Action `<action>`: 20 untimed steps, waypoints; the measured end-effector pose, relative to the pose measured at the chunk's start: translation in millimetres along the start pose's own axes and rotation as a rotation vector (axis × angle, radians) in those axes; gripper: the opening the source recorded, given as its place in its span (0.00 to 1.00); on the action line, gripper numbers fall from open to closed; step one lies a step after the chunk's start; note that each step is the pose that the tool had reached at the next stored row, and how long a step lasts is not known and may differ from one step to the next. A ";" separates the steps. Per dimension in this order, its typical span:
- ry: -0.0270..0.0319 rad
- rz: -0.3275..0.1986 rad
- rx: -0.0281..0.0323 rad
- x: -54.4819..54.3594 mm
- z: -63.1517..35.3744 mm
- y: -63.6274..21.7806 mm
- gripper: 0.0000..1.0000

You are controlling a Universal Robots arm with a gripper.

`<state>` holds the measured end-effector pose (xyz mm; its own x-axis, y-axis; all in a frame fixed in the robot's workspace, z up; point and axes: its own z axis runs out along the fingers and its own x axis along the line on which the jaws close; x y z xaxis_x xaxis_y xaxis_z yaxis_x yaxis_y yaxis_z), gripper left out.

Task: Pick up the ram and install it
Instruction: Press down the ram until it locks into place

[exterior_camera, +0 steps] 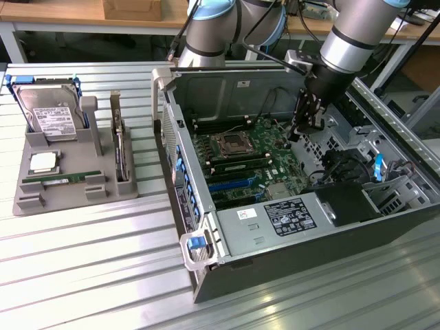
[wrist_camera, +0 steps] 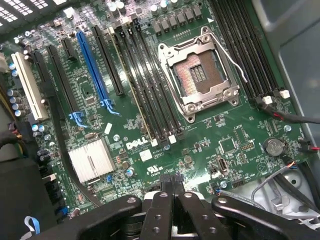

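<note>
Closed on nothing, the end effector (wrist_camera: 172,192) hangs over the motherboard (wrist_camera: 200,130), its fingers pressed together above the board's edge. From there the ram (exterior_camera: 55,180) is well apart: in the exterior view it lies flat in the grey holder (exterior_camera: 69,196) at about nine o'clock from the open computer case (exterior_camera: 289,172), just below the silver processor (exterior_camera: 42,163). Picking it cleanly likely calls for jaws squared across the stick's long edges, clear of the holder's walls. Black memory slots (wrist_camera: 150,85) sit empty beside the socket (wrist_camera: 200,72). The arm reaches down steeply into the case.
</note>
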<state>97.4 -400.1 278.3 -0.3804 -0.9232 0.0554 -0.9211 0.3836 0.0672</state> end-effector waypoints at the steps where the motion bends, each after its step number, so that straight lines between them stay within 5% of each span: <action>1: -0.0004 0.007 -0.0003 0.0 0.0 0.0 0.11; 20: -0.0101 0.157 -0.0085 -0.1 0.7 -0.1 0.11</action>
<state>97.5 -400.1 277.5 -0.5207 -0.8519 0.0559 -0.8494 0.5236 0.0669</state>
